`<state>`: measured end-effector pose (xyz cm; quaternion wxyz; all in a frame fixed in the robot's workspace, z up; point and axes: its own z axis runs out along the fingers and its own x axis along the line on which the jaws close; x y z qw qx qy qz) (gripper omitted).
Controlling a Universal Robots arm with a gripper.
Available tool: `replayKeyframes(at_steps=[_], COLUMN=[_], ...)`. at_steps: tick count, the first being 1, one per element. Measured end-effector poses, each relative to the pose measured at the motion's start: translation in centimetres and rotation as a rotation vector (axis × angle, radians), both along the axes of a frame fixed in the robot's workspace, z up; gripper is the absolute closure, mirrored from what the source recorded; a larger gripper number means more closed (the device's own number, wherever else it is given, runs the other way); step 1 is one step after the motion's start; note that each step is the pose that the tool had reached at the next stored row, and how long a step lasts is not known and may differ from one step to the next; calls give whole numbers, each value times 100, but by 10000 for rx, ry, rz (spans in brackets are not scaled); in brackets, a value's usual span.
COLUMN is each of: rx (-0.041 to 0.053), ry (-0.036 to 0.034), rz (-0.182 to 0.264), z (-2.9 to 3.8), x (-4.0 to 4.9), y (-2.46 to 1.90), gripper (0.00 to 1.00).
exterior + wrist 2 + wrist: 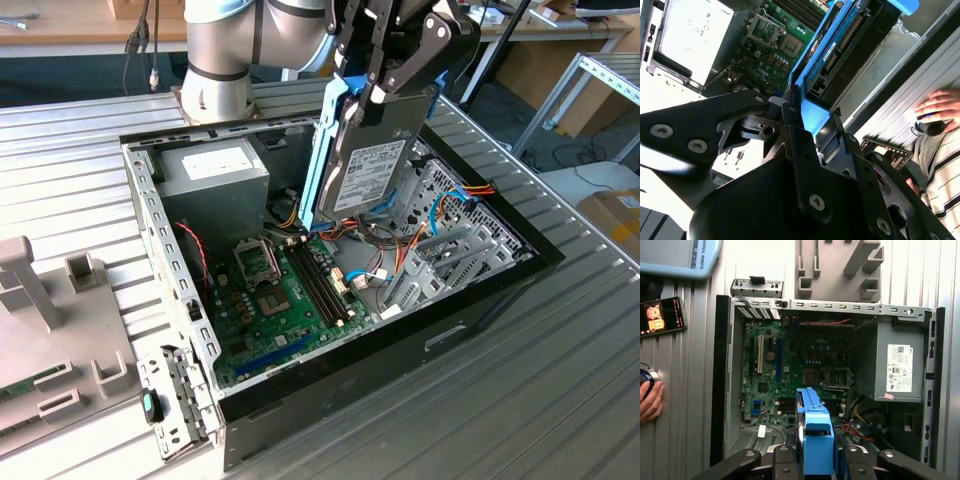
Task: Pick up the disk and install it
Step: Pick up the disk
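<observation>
My black two-fingered gripper is clamping the flat grey-metal, white-labelled disk by the upper end of its bright blue plastic frame. I am holding it on edge, slightly tilted, over the far side of the open black-and-silver computer case, beside the green motherboard, mid-bench on the ribbed metal bench.

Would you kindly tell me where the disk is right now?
In the exterior view, right of centre, the gripper holds the disk on edge above the open computer case, between the grey power supply and the silver cage.
</observation>
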<state>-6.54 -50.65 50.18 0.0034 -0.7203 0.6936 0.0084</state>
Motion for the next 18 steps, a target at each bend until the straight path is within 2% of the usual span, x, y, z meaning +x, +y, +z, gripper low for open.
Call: replayKeyframes(at_steps=[2,5,8,9,18], rx=[1,0,-2,-1,-2], ry=[0,-1,0,-1,0], rz=[1,0,0,-1,0], z=[0,-1,0,-1,-1], x=[3,10,16,16,16], y=[-22,-76,-151,-161,-165], gripper=[64,64,64,64,64])
